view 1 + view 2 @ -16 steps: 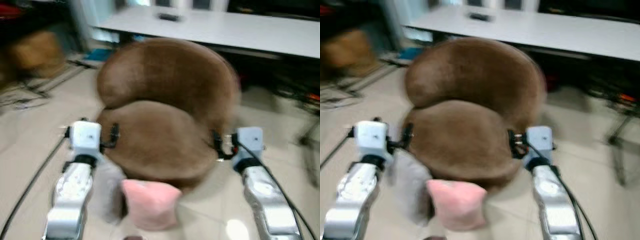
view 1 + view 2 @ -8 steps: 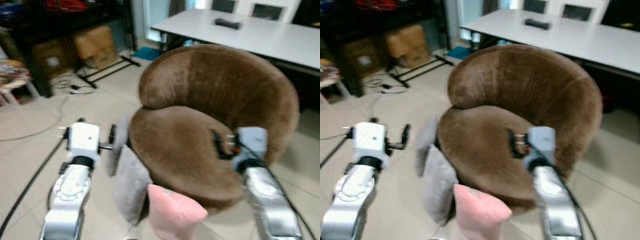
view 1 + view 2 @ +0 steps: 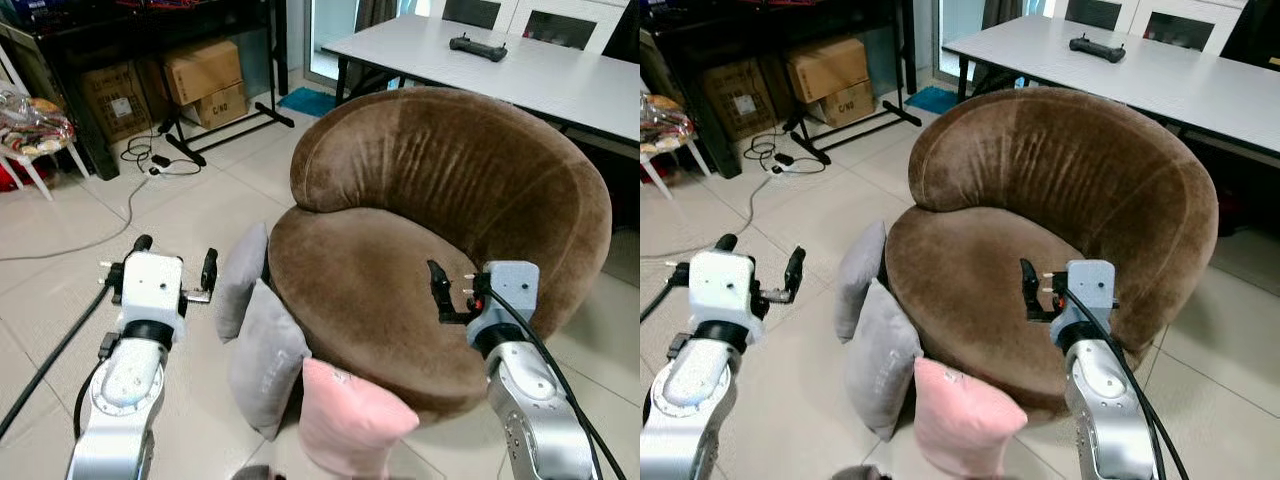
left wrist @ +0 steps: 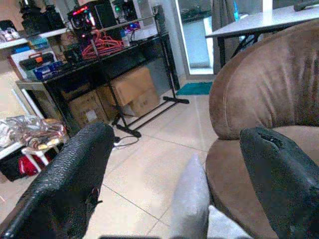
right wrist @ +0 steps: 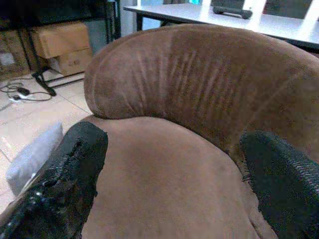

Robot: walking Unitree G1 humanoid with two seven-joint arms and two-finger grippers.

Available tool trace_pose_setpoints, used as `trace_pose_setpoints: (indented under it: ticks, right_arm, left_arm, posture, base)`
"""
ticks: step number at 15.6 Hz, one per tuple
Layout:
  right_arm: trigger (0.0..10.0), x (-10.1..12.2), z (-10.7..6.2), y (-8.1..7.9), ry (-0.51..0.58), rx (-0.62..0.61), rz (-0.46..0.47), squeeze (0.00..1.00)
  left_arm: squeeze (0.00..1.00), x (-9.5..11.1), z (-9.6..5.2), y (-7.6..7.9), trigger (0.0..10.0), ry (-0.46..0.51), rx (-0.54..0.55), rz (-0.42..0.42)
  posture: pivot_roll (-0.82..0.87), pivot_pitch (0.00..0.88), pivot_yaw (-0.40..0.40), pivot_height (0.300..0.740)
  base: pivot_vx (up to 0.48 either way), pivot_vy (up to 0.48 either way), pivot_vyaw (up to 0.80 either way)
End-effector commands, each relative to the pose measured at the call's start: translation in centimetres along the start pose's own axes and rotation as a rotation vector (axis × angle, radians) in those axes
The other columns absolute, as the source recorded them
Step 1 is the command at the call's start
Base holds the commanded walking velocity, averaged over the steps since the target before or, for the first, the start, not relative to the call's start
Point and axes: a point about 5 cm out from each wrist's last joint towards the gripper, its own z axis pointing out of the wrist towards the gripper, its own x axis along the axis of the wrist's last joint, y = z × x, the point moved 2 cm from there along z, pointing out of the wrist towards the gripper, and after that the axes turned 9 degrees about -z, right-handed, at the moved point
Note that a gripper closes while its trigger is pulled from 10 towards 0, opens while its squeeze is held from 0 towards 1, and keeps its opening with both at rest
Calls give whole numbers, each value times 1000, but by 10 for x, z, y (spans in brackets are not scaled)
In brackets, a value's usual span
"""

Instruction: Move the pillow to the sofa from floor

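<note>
Pillows are propped on the floor against the brown sofa (image 3: 430,230): two grey pillows (image 3: 262,350), one pink pillow (image 3: 348,420). Left tool (image 3: 172,268) and right tool (image 3: 452,292) are held wide open, empty, probably readied for a grab.

home living room | brown sofa (image 3: 430,230) | white table (image 3: 520,70) | cardboard boxes (image 3: 200,75)

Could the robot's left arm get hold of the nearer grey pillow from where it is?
Probably yes: the open left gripper hangs beside the grey square pillow leaning on the brown sofa, with nothing between them.
</note>
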Motion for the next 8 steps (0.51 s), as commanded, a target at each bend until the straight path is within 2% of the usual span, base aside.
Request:
trace_pose_setpoints:
  ticks: [1,6,8]
  right_arm:
    - [10000,0,-3,4,0,-29,3,0]
    - [10000,-6,-4,5,-26,-46,0,0]
    - [10000,-6,-4,5,-25,-45,-15,0]
  left_arm:
    - [0,-3,-1,1,10000,-6,1,0]
    - [0,-3,-2,5,10000,11,-11,-5]
    - [0,-3,-2,7,10000,14,-25,-52]
  posture:
    - [53,0,-8,655]
    - [58,0,-17,595]
    - [59,0,-18,580]
  base:
    - [0,0,0]
    - [0,0,0]
    - [0,0,0]
